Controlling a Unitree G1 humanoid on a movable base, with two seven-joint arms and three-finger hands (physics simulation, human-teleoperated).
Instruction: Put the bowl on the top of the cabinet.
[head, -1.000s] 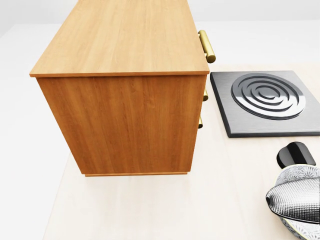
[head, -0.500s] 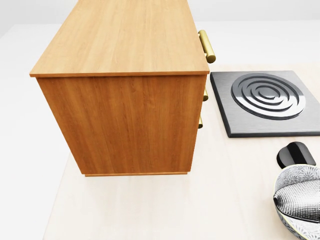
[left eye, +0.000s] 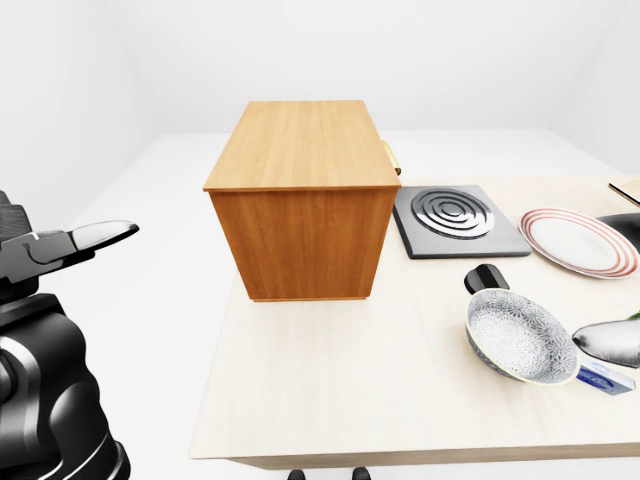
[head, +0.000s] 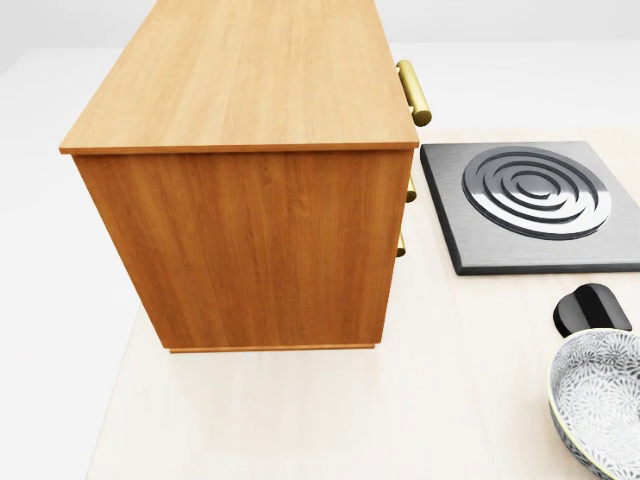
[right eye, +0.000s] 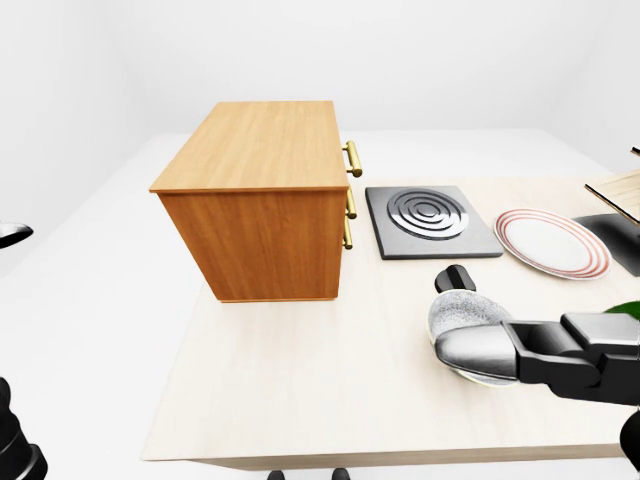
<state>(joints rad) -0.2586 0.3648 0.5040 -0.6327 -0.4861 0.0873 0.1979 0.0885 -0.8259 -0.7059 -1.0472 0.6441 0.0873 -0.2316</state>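
Note:
The patterned grey-and-white bowl (left eye: 520, 335) rests on the pale table, at the lower right of the left-eye view, and is cut by the lower right corner of the head view (head: 600, 400). The wooden cabinet (left eye: 305, 200) stands upright to its left, with nothing on its flat top (head: 250, 70). My right hand (left eye: 608, 343) lies just right of the bowl's rim with a silver finger stretched out, holding nothing. In the right-eye view it (right eye: 478, 352) overlaps the bowl. My left hand (left eye: 95, 237) hangs open off the table's left side, far from both.
A dark burner plate (left eye: 455, 215) lies right of the cabinet, with a black knob (left eye: 486, 278) between it and the bowl. A red-rimmed plate (left eye: 577, 240) sits further right. Gold handles (right eye: 352, 160) stick out of the cabinet's right face. A small blue-white packet (left eye: 605, 378) lies by the bowl.
In the head view my right hand's silver fingers, which covered the bowl, have drawn off to the right and out of the picture. The bowl and cabinet have not moved.

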